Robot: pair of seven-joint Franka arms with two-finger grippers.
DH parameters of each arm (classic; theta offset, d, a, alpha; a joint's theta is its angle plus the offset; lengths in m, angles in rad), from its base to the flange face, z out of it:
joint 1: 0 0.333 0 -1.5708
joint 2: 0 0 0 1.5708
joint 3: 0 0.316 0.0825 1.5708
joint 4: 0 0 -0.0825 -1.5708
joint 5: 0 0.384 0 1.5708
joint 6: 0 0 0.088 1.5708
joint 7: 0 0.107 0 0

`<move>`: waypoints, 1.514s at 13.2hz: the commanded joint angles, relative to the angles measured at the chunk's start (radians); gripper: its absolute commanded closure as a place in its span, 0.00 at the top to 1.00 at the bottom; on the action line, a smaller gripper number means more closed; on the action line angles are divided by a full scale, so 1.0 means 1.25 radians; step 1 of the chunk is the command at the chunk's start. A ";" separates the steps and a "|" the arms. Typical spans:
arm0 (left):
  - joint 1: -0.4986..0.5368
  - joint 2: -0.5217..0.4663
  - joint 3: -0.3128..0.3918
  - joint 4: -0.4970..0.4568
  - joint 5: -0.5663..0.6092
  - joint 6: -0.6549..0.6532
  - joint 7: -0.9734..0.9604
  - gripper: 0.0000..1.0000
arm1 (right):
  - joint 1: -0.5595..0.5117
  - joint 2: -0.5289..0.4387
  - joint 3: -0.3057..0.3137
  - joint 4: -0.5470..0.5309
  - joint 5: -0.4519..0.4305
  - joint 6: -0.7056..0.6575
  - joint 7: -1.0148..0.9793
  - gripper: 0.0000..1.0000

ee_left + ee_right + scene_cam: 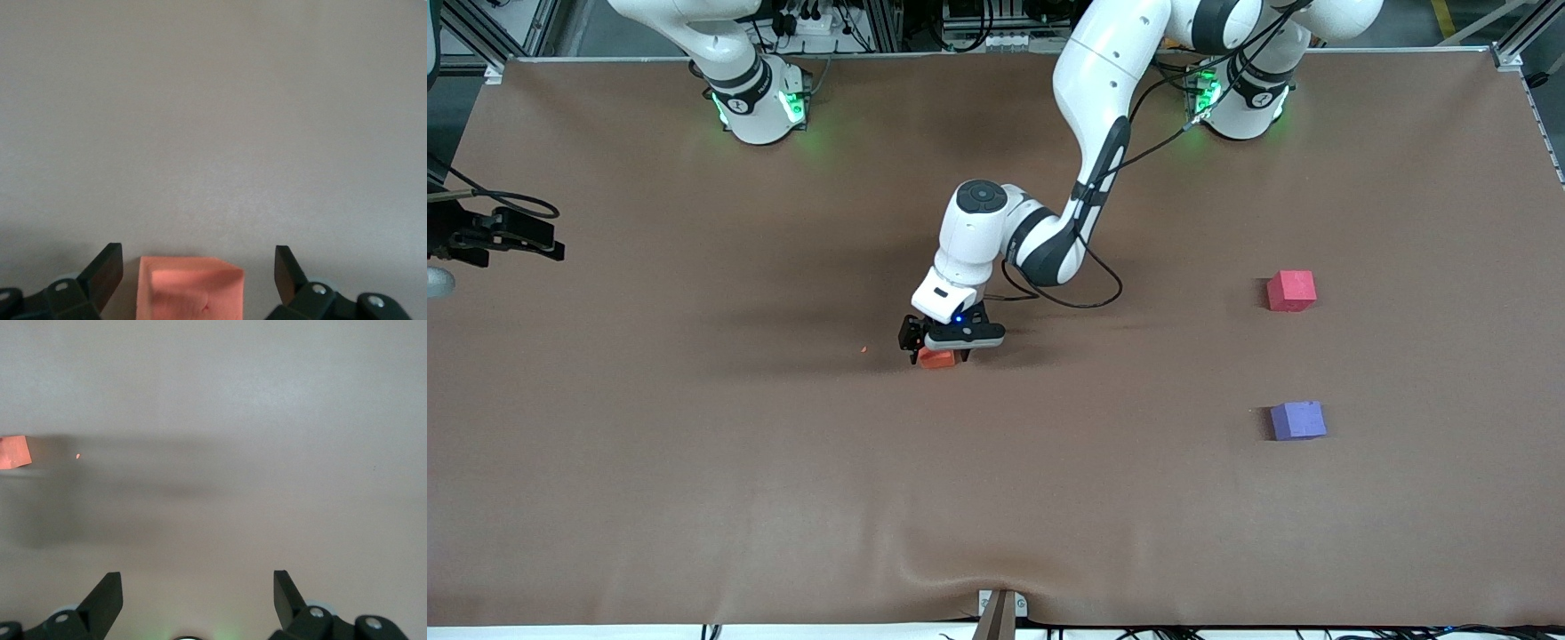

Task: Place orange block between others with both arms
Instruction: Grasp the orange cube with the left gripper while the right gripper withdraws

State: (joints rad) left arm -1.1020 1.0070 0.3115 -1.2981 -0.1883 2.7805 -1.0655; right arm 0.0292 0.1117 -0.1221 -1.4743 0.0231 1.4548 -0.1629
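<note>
Purple block (1297, 420) nearest the camera, toward the left arm's end of the table (694, 462); red block (1291, 291) farther back, well apart. Left arm bent low at mid-table, left gripper (943, 342) straddling the orange block (937, 358), fingers (107, 273) wide, not touching it. Right gripper (193, 600) parked off the right arm's end, open, empty, waiting.
</note>
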 commanded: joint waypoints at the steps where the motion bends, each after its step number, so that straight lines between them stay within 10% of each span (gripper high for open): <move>1: -0.023 0.031 0.022 0.035 0.013 0.010 -0.007 1.00 | -0.010 0.008 0.007 0.021 -0.016 -0.009 0.000 1.00; 9: -0.041 0.034 0.018 0.014 0.043 -0.002 -0.011 0.94 | -0.033 0.015 0.011 0.022 -0.021 -0.008 -0.001 1.00; 10: -0.040 0.034 0.018 0.011 0.041 -0.007 -0.022 0.60 | -0.031 0.016 0.011 0.022 -0.025 -0.008 -0.001 1.00; 11: -0.040 0.028 0.018 0.009 0.040 -0.034 -0.041 0.04 | -0.030 0.015 0.011 0.025 -0.025 -0.008 0.000 1.00; 20: 0.162 -0.104 0.022 -0.005 0.041 -0.290 -0.018 0.00 | -0.021 0.015 0.012 0.039 -0.025 -0.008 0.002 1.00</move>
State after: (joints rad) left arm -0.9776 0.9116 0.3591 -1.2812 -0.1596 2.4376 -1.0976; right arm 0.0079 0.1175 -0.1111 -1.4615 0.0144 1.4563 -0.1622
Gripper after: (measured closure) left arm 0.445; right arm 0.000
